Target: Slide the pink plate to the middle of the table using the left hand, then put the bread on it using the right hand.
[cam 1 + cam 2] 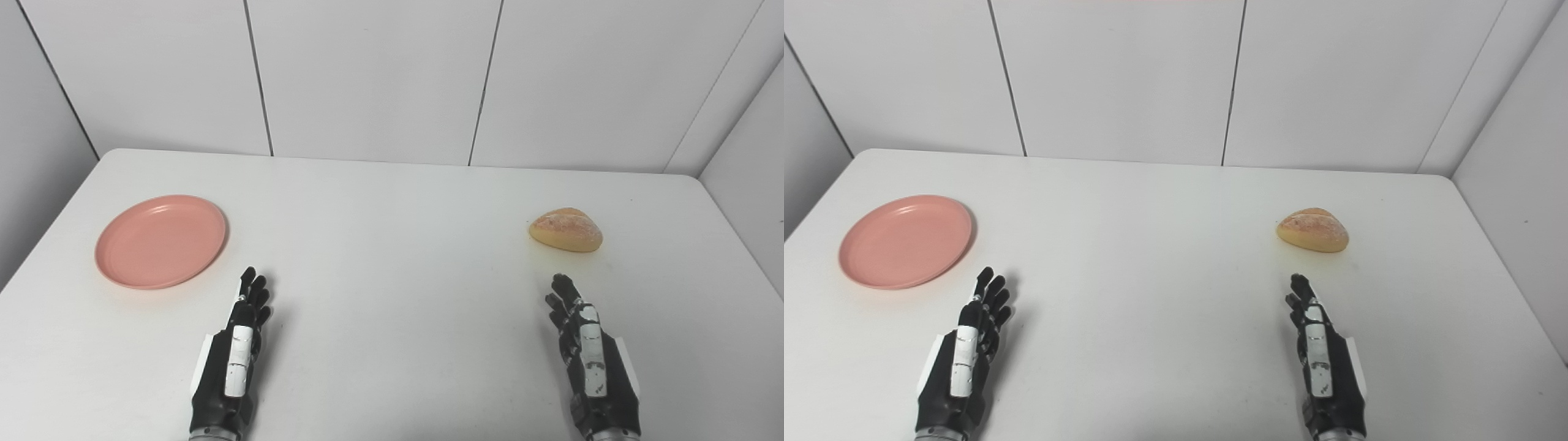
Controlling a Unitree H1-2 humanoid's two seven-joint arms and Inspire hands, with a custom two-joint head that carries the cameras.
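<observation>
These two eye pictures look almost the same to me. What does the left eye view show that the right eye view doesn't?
Only the left eye view: more grey wall left of the table, whose near-left edge runs across the corner.
Only the right eye view: more wall on the right, and the table's right edge down to the frame.
Both: the empty pink plate on the left, the bread on the right, the left hand and right hand open, holding nothing, on the white table.

Pink plate (160, 241), golden-brown bread (566, 229) (pale-dusted top), white table (392, 294).
</observation>
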